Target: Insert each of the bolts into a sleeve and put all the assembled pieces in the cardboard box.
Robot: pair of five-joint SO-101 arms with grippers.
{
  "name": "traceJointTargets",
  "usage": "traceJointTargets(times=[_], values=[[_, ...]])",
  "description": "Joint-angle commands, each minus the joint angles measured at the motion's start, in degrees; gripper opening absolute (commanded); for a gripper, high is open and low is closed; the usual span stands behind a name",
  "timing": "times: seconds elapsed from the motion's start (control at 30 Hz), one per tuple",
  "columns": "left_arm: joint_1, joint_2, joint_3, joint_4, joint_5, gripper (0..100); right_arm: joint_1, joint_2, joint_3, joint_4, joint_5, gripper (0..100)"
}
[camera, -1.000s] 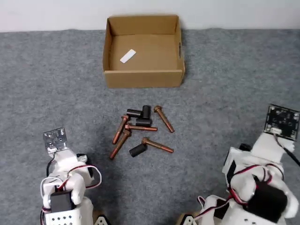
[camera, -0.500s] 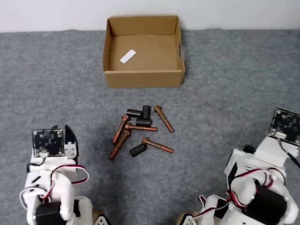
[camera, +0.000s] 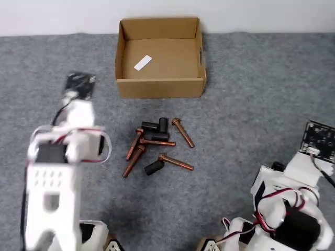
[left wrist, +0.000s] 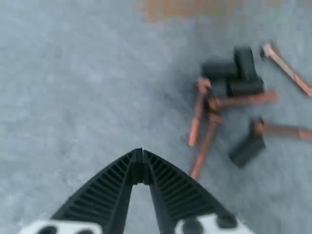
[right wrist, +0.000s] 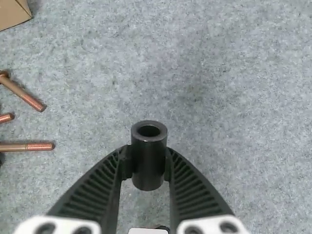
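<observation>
A grey, felt-like mat covers the table, with a pale wall behind its far edge. The cardboard box stands open at the far side and holds nothing but a small white slip, so by my reading no assembled piece has gone in yet. In front of the box, but apart from it, five copper bolts and four black sleeves lie in a loose heap, several of them touching or crossing.

The right gripper is clenched on a fifth sleeve above bare mat, off to the side of the heap. The sleeve's open bore pokes out past the fingertips and nothing blocks it (a sensible way to present it, I judge, since a bolt could be pushed straight in by the other arm).

The left gripper has its jaws pressed together with nothing between them. It hangs above the mat with the heap near, just off to one side; in the high view the left arm is raised beside the pile. It looks placed to fetch a bolt, though the jaws would have to part first. The outer bolts, lying clear of the sleeves, seem the easiest to grasp.
</observation>
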Motion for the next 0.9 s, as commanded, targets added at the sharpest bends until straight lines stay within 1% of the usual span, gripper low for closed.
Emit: traceJointTargets(times=[0.0,0.1,0.3,0.37,0.47,0.57,0.87], values=[[3.9,13.1,-9.9,4.5,-2.8,1,0.8,0.2,-0.2,2.0,-0.5,0.8],[5.5,22.2,-16.2,6.3,-8.0,1,0.8,0.2,-0.2,2.0,-0.5,0.8],[5.6,36.4,-27.1,7.6,-9.2,1,0.8,0.2,-0.2,2.0,-0.6,0.8],[6.7,40.3,-29.8,9.8,-11.3,4,0.8,0.2,-0.2,2.0,-0.6,0.8],[8.3,45.1,-32.8,12.0,-12.1,13,0.8,0.2,-0.2,2.0,-0.6,0.8],[8.7,48.8,-36.0,11.4,-12.1,18,0.8,0.2,-0.2,2.0,-0.6,0.8],[8.5,55.9,-41.6,4.7,-12.0,18,0.8,0.2,-0.2,2.0,-0.6,0.8]])
